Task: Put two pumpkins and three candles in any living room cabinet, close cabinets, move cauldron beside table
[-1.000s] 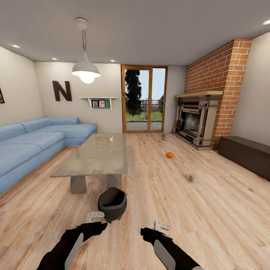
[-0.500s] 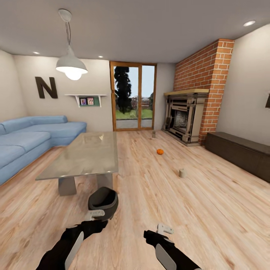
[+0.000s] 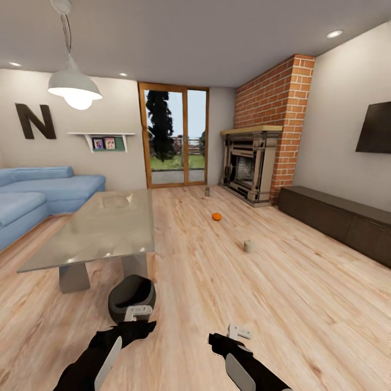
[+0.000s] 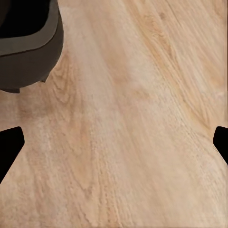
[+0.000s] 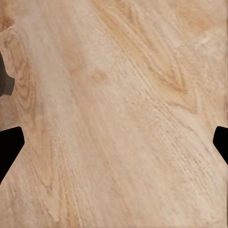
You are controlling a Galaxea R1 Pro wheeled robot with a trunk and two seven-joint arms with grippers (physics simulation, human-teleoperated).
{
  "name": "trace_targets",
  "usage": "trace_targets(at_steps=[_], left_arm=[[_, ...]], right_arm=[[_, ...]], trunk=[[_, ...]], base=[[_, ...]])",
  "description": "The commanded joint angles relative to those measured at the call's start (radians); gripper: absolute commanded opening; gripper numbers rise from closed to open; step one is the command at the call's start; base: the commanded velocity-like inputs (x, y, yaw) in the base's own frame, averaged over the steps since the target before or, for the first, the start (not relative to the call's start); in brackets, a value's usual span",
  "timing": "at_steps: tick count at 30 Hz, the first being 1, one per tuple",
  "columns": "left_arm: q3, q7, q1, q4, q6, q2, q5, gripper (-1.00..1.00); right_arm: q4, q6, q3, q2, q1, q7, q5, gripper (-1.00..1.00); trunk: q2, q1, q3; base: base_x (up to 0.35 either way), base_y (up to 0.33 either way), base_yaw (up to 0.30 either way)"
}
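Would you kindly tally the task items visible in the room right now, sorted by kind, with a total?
Pumpkins: 1, the orange pumpkin on the floor.
Candles: 2, the near candle and the far candle by the glass door.
Cauldrons: 1, the dark cauldron beside the table.
Tables: 1.
Cabinets: 1, the low cabinet.
Total: 6.

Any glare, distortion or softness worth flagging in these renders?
Head view: wide-angle bowing of the walls and ceiling, sheen on the table, bright lamp overhead. Left wrist view: soft floor grain, cauldron cropped at the edge. Right wrist view: equally soft.
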Motion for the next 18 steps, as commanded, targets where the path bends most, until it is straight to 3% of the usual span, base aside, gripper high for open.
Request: trace_targets(at_steps=[1, 4, 8, 18], left_arm=[[-0.003, 0.003, 0.000, -0.002, 0.006, 0.001, 0.009, 1.00], [-0.004, 0.003, 0.000, -0.001, 0.006, 0.001, 0.007, 1.00], [-0.004, 0.003, 0.000, -0.001, 0.006, -0.001, 0.006, 1.00], [-0.006, 0.004, 0.000, 0.007, 0.006, -0.005, 0.007, 1.00]], right_arm=[[-0.001, 0.002, 0.007, -0.002, -0.001, -0.009, -0.004, 1.00], [0.020, -0.001, -0.003, -0.003, -0.001, -0.008, -0.008, 1.00], [0.050, -0.002, -0.047, -0.005, -0.001, -0.004, -0.022, 1.00], [0.054, -0.002, -0.055, -0.004, -0.001, -0.003, -0.024, 1.00]], trunk=[[-0.001, 0.000, -0.002], [-0.001, 0.000, -0.006], [-0.001, 0.000, -0.011], [-0.001, 0.000, -0.024]], base=[[0.299, 0.000, -0.208], [0.311, -0.026, -0.208], [0.300, -0.162, -0.208], [0.286, -0.222, -0.203]])
